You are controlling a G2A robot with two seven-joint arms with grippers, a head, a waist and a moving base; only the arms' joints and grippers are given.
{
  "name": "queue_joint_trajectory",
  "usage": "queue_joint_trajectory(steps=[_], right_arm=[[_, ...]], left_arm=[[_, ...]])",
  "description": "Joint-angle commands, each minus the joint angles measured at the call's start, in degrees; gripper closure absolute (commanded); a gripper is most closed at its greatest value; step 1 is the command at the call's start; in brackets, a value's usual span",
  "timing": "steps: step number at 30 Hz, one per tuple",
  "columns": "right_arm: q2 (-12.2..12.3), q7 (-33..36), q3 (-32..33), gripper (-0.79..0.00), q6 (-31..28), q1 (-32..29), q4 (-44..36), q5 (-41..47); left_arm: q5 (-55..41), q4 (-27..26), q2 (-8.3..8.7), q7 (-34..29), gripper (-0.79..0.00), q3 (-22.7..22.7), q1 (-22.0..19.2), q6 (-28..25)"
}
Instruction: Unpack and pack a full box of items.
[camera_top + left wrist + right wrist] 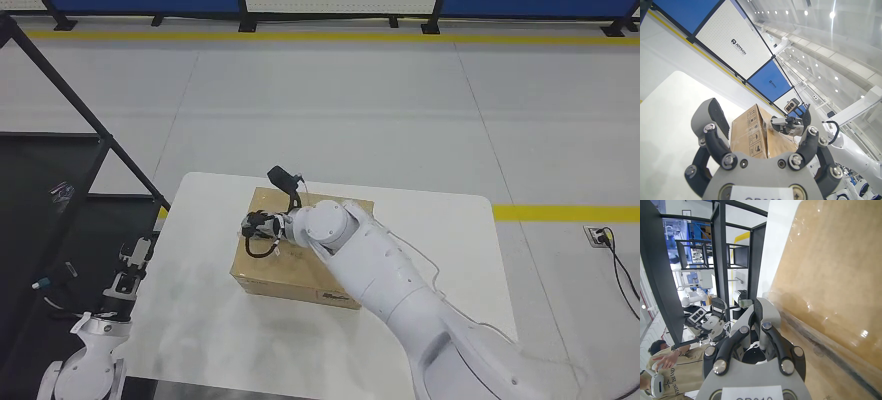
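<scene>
Since the cardboard box (pixel 285 270) is taped shut and the task calls it full, it should be treated as heavy, with stiff, flat faces that are far too broad for either set of jaws to span. It sits on the white table (pixel 220 340), a little toward 11 o'clock from the table's middle. Glossy clear tape (pixel 810 321) covers its top and runs over the flap seam (pixel 821 347). That film looks slick, so pads pressed flat on it would probably slide. The right arm (pixel 400 290) lies across the lid, with the right jaws low over the 9 o'clock edge of the top. They are clenched tight, and I cannot tell whether a tape end is pinched between them. The left arm (pixel 118 290) is beyond the table's 9 o'clock edge, well apart from the box, and the left jaws are spread wide with nothing in them. The best place to take hold looks like a loose tape end or a flap lip at the seam. To move the box, pushing or squeezing on opposite side faces should work better than pinching a corner, which could crush or tear the cardboard.
</scene>
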Motion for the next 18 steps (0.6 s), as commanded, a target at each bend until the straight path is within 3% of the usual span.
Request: queue_joint_trajectory(steps=[1, 18], right_arm=[[-0.4, 0.2, 0.2, 0.000, 0.1, 0.2, 1.0, 0.1], [-0.2, 5.8, 1.8, 0.000, 2.2, 2.6, 6.1, -3.1]], left_arm=[[-0.1, 0.3, 0.03, -0.1, -0.785, 0.0, -0.1, 0.0], [-0.1, 1.2, 0.27, -0.5, -0.785, 0.7, -1.3, 0.3]])
